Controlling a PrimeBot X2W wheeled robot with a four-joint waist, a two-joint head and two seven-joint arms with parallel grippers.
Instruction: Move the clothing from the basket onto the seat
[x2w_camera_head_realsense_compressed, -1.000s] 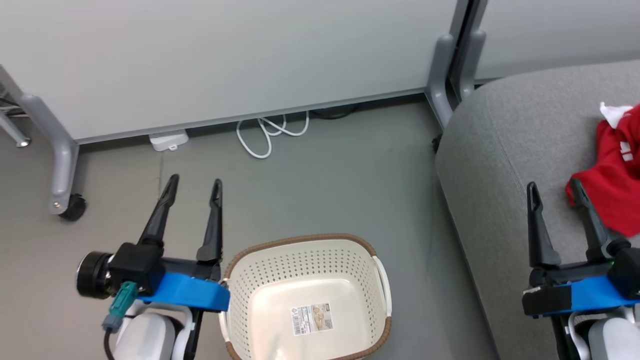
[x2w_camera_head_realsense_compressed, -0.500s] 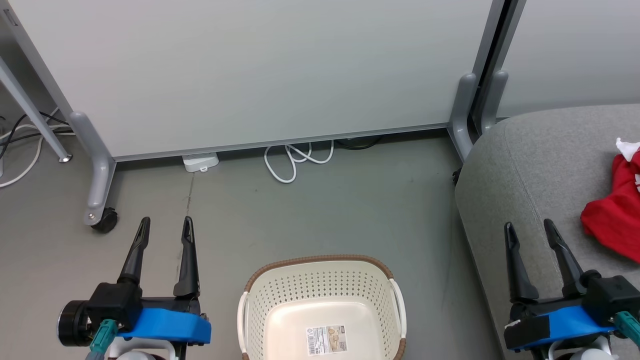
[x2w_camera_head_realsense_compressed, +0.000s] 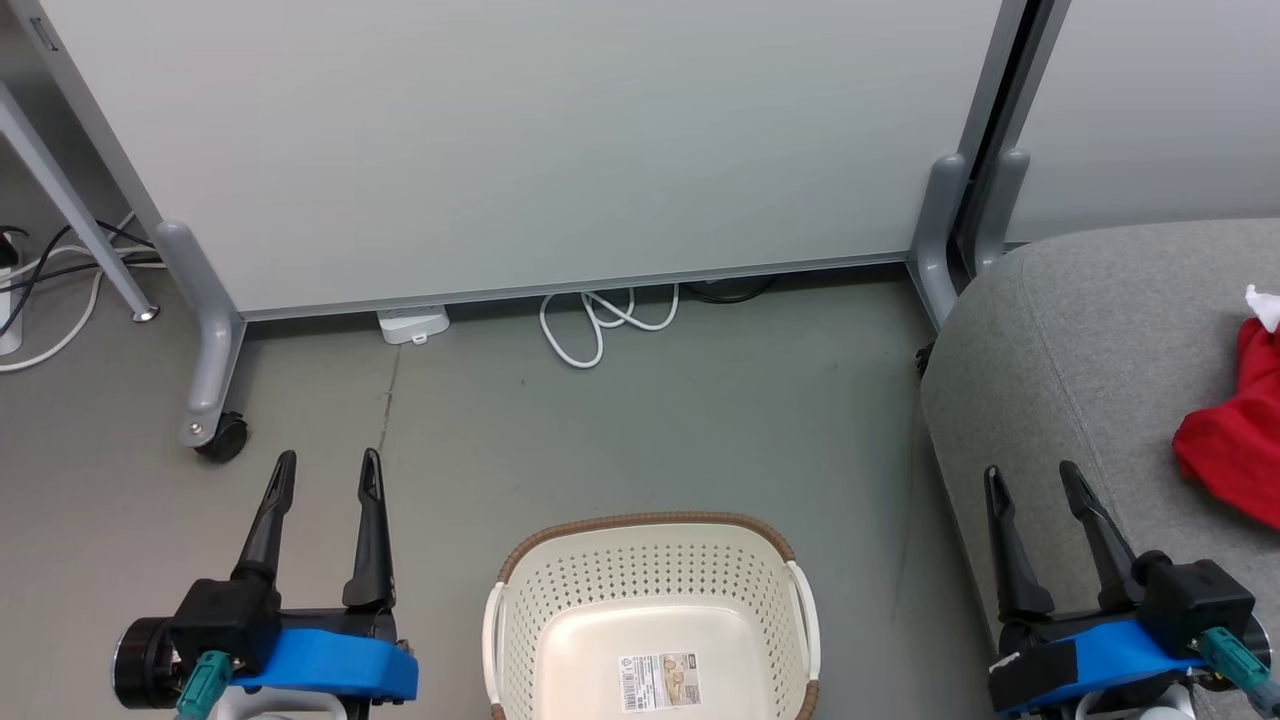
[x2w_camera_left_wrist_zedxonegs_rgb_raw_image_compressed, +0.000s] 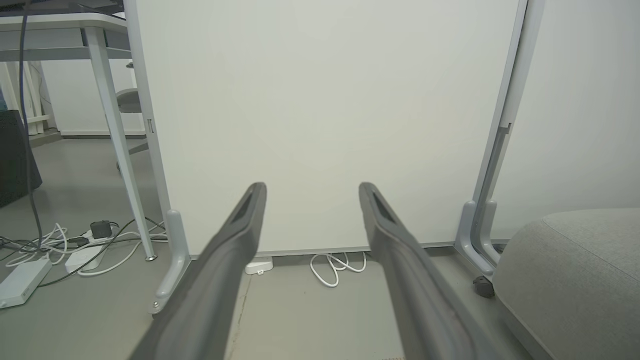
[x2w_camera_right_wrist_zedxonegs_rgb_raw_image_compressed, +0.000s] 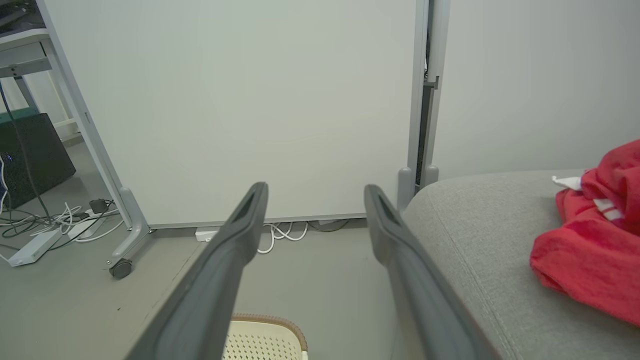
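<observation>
The left pincer (x2w_camera_head_realsense_compressed: 328, 456) and the right pincer (x2w_camera_head_realsense_compressed: 1029, 468) at the near left and near right: each empty, its two dark fingers (x2w_camera_head_realsense_compressed: 372, 530) parted wide and pointing toward the far side, wrists level.

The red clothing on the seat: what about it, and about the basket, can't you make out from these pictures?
Clothing: the right edge cuts it off in the head and right wrist views, so one garment or two cannot be told.
Basket: its near end is cut off by the head view's bottom edge.
Label on its base: print too small to read.
Seat: runs past the right edge; its full extent is hidden.
</observation>
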